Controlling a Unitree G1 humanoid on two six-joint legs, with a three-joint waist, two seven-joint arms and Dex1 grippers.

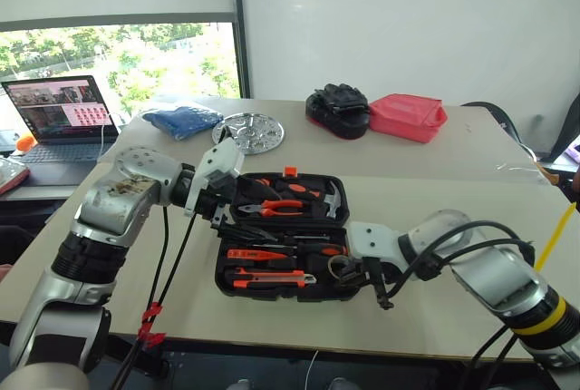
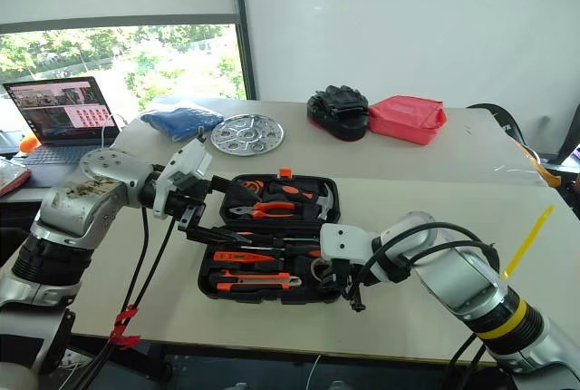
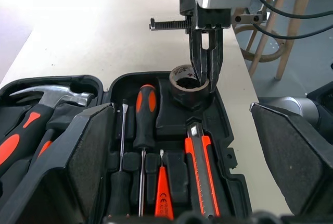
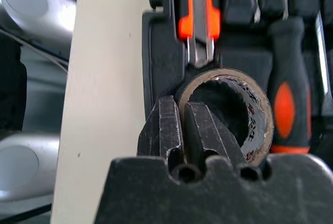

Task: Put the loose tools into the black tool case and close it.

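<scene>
My right hand (image 3: 207,75) is pinching the wall of the small black tape roll (image 3: 188,79), fingers nearly together w/ one inside the ring and one outside. The roll is sitting in the corner recess of the black tool case (image 1: 283,236), at the near right end, just beside the blade end of the orange-and-black utility knife (image 3: 200,168).

My left hand (image 1: 224,213) is hovering at the case's left edge, fingers spread wide, holding nothing.

The case is lying open on the surface (image 1: 435,199). The far half is holding the hammer (image 1: 330,196) and pliers (image 1: 281,208). The near half is holding the knife along the front edge, a black-and-orange screwdriver (image 3: 143,130), a slim orange screwdriver (image 3: 163,193) and a thin black-handled one (image 3: 122,177), all lying in their slots.

Farther back on the surface: a metal dish (image 1: 248,131), blue cloth (image 1: 183,121), black gloves (image 1: 338,109), red pouch (image 1: 407,116). Laptop (image 1: 60,116) is sitting open at far left.
</scene>
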